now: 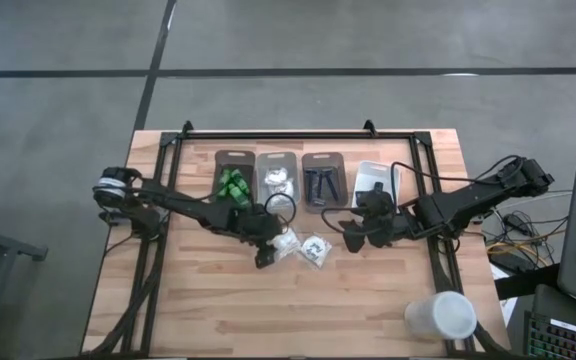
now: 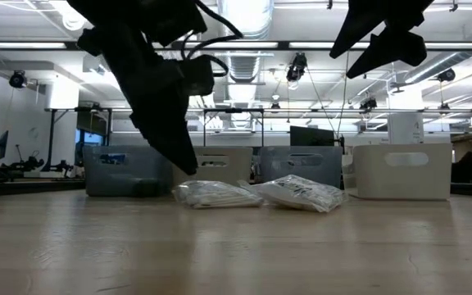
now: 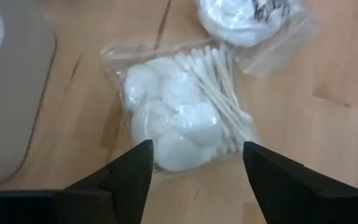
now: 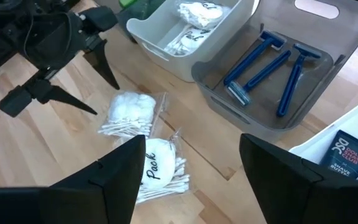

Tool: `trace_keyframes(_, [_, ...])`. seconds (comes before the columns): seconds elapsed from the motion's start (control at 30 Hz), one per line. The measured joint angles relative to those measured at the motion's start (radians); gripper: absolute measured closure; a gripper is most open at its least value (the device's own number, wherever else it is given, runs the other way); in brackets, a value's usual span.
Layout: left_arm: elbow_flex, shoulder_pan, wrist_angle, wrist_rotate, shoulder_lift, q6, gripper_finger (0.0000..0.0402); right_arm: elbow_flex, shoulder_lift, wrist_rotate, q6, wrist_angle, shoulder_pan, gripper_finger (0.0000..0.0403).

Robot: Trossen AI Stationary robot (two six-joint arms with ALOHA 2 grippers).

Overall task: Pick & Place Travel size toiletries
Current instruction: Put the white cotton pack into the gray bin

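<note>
Directly below the left fingers (image 3: 194, 180), spread and empty, lies a packet (image 3: 179, 109); right fingers (image 4: 188, 180) released.

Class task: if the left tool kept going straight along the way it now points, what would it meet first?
Most likely the clear-wrapped packet of cotton balls and swabs, lying between the open left tool fingers' line; depth is uncertain.
</note>
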State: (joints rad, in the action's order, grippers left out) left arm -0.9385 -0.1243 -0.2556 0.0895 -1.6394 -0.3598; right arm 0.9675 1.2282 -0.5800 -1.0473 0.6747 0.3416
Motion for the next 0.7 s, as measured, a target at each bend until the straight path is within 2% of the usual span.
trace_keyframes(0.2, [0.014, -0.015, -0.022, 0.132, -0.003, -0.044, 0.0149, -0.009, 0.000, -0.003, -0.001, 0.001, 0.000, 0.0122])
trace_keyframes(0.27, [0.023, -0.009, -0.007, 0.144, -0.006, -0.048, 0.0149, -0.010, 0.000, -0.003, -0.001, 0.001, 0.000, 0.0115])
trace_keyframes(0.47, [0.079, 0.004, 0.063, 0.013, -0.007, -0.096, 0.0149, -0.017, 0.000, -0.007, -0.020, 0.000, 0.000, 0.0098])
trace_keyframes(0.7, [0.132, -0.006, 0.172, 0.003, -0.007, -0.141, 0.0157, -0.023, 0.000, -0.007, -0.032, 0.001, 0.000, 0.0098])
